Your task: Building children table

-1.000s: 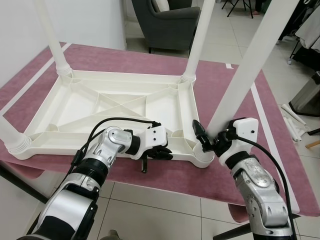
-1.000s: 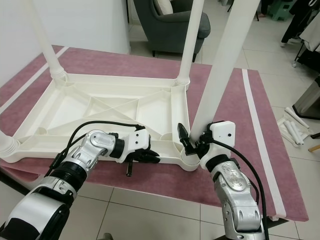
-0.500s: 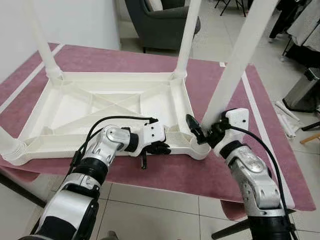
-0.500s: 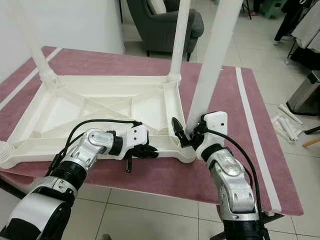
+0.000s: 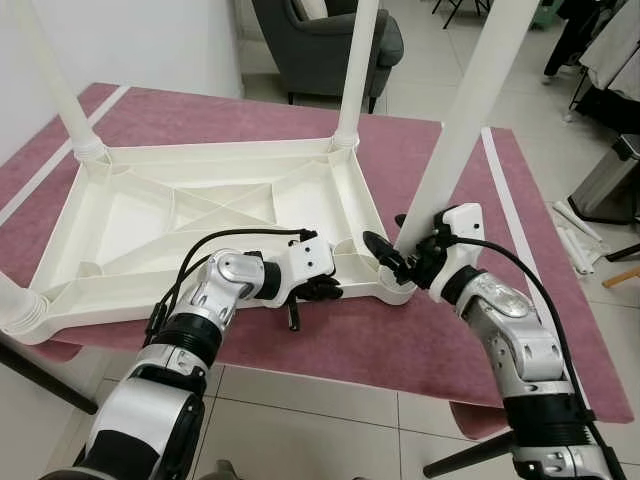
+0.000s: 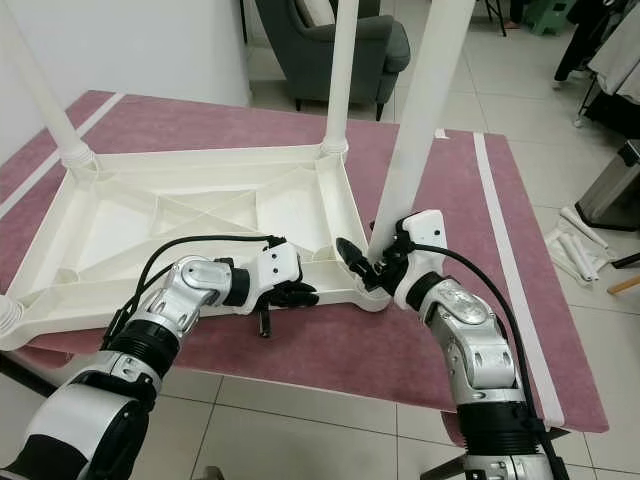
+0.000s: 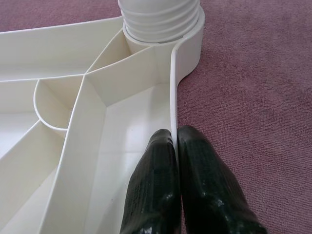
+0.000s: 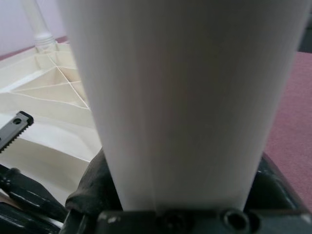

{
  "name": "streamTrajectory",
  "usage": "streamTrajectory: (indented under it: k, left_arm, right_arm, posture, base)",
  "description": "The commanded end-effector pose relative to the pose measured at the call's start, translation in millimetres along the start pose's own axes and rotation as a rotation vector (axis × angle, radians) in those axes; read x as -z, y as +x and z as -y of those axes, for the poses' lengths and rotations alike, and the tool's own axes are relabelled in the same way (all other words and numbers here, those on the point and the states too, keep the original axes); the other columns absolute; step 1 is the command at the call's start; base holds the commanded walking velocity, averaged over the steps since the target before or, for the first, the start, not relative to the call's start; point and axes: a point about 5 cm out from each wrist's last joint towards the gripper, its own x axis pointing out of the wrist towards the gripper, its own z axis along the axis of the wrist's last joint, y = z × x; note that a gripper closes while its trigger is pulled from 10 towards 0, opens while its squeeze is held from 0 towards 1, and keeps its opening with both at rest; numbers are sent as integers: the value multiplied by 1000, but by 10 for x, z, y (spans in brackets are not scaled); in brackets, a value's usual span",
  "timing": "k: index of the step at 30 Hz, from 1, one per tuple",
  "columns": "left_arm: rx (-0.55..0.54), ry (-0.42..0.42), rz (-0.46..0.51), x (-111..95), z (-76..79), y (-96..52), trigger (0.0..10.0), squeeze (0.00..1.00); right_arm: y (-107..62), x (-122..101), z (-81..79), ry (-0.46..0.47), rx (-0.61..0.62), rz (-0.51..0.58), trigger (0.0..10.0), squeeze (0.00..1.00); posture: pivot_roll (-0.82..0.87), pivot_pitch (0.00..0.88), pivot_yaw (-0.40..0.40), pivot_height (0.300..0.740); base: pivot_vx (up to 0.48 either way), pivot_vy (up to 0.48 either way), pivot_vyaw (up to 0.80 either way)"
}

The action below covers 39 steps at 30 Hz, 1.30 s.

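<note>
Left eye view first: the white children's table (image 5: 200,215) lies upside down on the maroon-covered table (image 5: 470,330), and we're on the last leg. The right claw (image 5: 405,262) is wrapped around the base of the near-right leg (image 5: 455,140), its fingers spread to either side of it, right where it meets the corner socket (image 5: 398,292). The left claw (image 5: 322,290) is clamped onto the near rim (image 5: 130,305), holding the top steady.

Right eye view: same story. Two far legs stand upright in their corners and a near-left leg base shows at the frame's edge, so I judge this one is being seated or twisted home. The next move calls for keeping the leg square to the socket while turning or pressing — any lean and it binds. Room is tight here: the corner sits close to the near edge of the maroon table (image 6: 300,370), with tiled floor (image 6: 330,440) just below. To the right there's open maroon surface; the armchair (image 6: 330,40) stands well back.

Left wrist view: the two black fingers (image 7: 151,185) are pinched tight on the thin white rim wall, one inside, one outside, with the ribbed leg collar (image 7: 161,19) ahead at the corner.

Right wrist view: the white leg (image 8: 180,97) rises straight out of the claw's palm — gripped, fingers hugging both sides.
</note>
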Motion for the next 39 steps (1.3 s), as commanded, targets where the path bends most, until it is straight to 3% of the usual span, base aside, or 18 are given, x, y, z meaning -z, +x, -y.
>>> streamTrajectory:
  k: [1, 10, 12, 13, 16, 17, 20, 23, 27, 28, 30, 31, 33, 37, 38, 39]
  left_arm:
    - [-601, -58, 85, -98, -293, -35, 10000, 0]
    - [-578, -43, 91, -154, -277, 17, 10000, 0]
    - [-561, -38, 105, -210, -258, 61, 10000, 0]
    - [-561, -38, 105, -210, -258, 61, 10000, 0]
    - [-536, -33, 120, -263, -249, 98, 10000, 0]
    - [-536, -33, 120, -263, -249, 98, 10000, 0]
    - [-520, -30, 124, -271, -241, 103, 10000, 0]
    - [-513, -29, 124, -269, -239, 95, 10000, 0]
    - [-512, -26, 123, -264, -240, 84, 10000, 0]
    - [-510, -22, 121, -255, -238, 72, 10000, 0]
    - [-515, -17, 115, -245, -235, 64, 10000, 0]
    - [-514, -14, 113, -239, -231, 62, 10000, 0]
    - [-512, -11, 111, -233, -224, 60, 10000, 0]
    - [-509, -10, 110, -230, -219, 60, 10000, 0]
    - [-496, -3, 112, -231, -206, 59, 10000, 0]
    - [-496, -3, 112, -231, -206, 59, 10000, 0]
  right_arm:
    - [77, 107, -98, 13, -7, -50, 0, 0]
    - [105, 209, -162, 38, 126, -76, 0, 0]
    - [154, 235, -205, 81, 295, -79, 0, 0]
    - [154, 235, -205, 81, 295, -79, 0, 0]
    - [245, 263, -226, 123, 583, -110, 0, 0]
    - [245, 263, -226, 123, 583, -110, 0, 0]
    - [279, 257, -263, 113, 748, -116, 0, 0]
    - [317, 256, -332, 99, 801, -116, 0, 0]
    - [362, 221, -400, 87, 771, -97, 0, 0]
    - [410, 154, -470, 92, 681, -52, 10000, 0]
    - [464, 72, -566, 97, 597, -4, 10000, 0]
    - [461, 33, -571, 100, 563, 22, 10000, 996]
    - [445, -20, -556, 106, 514, 57, 10000, 1000]
    - [442, -55, -554, 112, 491, 78, 10000, 1000]
    - [424, -116, -563, 99, 386, 108, 10000, 0]
    - [424, -116, -563, 99, 386, 108, 10000, 0]
  posture:
    - [88, 0, -14, 740]
    - [86, 0, -9, 740]
    - [81, 0, -4, 740]
    - [81, 0, -4, 740]
    - [80, 0, -1, 740]
    - [80, 0, -1, 740]
    - [86, 0, -1, 740]
    - [86, 0, -1, 740]
    - [98, 1, -8, 740]
    - [98, 1, -10, 740]
    - [98, 1, -10, 740]
    - [96, 1, -10, 740]
    - [94, 0, -12, 740]
    - [94, 0, -12, 740]
    - [91, 0, -14, 740]
    - [91, 0, -14, 740]
  base:
    - [0, 0, 0]
    - [0, 0, 0]
    - [0, 0, 0]
    - [0, 0, 0]
    - [0, 0, 0]
    - [0, 0, 0]
    - [0, 0, 0]
    - [0, 0, 0]
    - [0, 0, 0]
    - [0, 0, 0]
    - [0, 0, 0]
    - [0, 0, 0]
    - [0, 0, 0]
    - [0, 0, 0]
    - [0, 0, 0]
    - [0, 0, 0]
